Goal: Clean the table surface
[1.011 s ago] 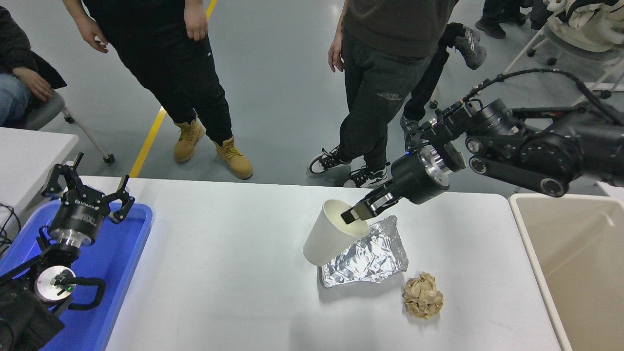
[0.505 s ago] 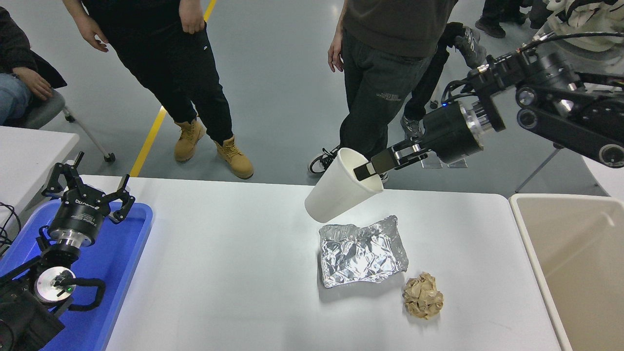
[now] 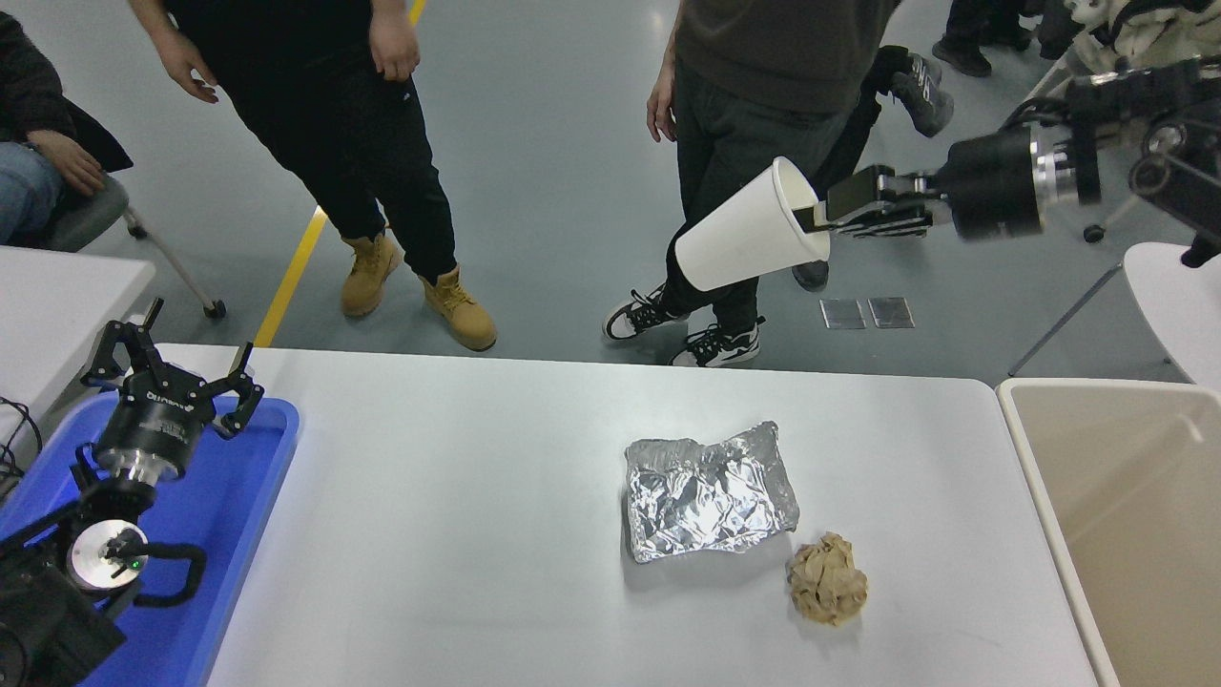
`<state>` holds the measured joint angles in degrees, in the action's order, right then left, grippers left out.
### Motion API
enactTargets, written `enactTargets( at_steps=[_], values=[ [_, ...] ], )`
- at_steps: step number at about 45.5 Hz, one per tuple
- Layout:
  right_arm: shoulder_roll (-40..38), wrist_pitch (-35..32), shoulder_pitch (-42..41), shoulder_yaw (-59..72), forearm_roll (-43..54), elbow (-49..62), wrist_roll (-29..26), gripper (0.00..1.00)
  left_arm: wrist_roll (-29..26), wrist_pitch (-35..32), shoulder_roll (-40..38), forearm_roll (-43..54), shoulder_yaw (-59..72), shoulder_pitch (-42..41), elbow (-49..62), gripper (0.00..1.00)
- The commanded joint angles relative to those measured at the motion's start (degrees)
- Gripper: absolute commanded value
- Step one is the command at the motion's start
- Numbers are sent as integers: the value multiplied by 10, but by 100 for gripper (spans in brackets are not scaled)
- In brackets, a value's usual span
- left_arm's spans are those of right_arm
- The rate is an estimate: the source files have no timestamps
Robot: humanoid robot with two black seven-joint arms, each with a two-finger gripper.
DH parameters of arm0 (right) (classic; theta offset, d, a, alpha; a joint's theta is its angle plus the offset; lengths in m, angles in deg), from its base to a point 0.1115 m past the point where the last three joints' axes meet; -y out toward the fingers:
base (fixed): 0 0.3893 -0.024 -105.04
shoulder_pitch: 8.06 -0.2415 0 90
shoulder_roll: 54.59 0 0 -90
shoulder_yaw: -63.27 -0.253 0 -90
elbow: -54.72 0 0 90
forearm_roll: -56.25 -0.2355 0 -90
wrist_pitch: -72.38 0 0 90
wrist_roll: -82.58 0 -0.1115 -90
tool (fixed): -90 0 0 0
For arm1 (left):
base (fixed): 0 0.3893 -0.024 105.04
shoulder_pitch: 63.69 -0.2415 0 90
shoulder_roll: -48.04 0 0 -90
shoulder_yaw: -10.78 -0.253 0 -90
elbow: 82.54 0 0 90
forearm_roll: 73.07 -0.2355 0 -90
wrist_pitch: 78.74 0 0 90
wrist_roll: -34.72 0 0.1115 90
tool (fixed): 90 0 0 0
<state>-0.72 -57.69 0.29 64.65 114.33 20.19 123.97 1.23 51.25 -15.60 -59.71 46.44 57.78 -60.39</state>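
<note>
The white table surface [image 3: 458,534] fills the lower half of the head view. On it lie a crumpled sheet of silver foil [image 3: 711,501] and a crumpled brown paper ball [image 3: 827,579] to its lower right. My right gripper [image 3: 822,212] is shut on the rim of a white paper cup [image 3: 749,231] and holds it tilted, high above the table's far edge. My left gripper [image 3: 172,372] is open and parked over the blue tray [image 3: 243,496] at the lower left.
A beige bin [image 3: 1126,515] stands against the table's right edge. Two people stand beyond the far edge, one with tan boots [image 3: 420,286]. A seated person is at the upper left. A smaller white tabletop [image 3: 57,296] is at the left.
My right gripper has lifted the cup off the table beside the foil and carried it up and to the right. The foil now lies fully uncovered. The left arm has not moved.
</note>
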Motion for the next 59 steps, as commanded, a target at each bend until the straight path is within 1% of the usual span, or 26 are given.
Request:
enactTargets(
  at_steps=[1,7,12,20,26,33,41,53,59],
  values=[
    [5,1,43,6,-101,190,-3,0,0,0,0,0,0,0,0,100],
    [17,4,68,2,-123,270,-5,0,0,0,0,0,0,0,0,100],
    [25,11,94,7,-164,332,-9,0,0,0,0,0,0,0,0,100],
    [26,31,126,6,-204,381,-29,0,0,0,0,0,0,0,0,100],
    [26,61,145,6,-231,402,-55,0,0,0,0,0,0,0,0,100],
    [27,96,169,6,-266,437,-120,0,0,0,0,0,0,0,0,100],
    [26,133,207,-1,-309,455,-179,0,0,0,0,0,0,0,0,100],
    [26,150,262,-4,-367,480,-210,0,0,0,0,0,-1,0,0,100],
    [23,160,272,-4,-372,482,-218,0,0,0,0,0,0,0,0,100]
  ],
)
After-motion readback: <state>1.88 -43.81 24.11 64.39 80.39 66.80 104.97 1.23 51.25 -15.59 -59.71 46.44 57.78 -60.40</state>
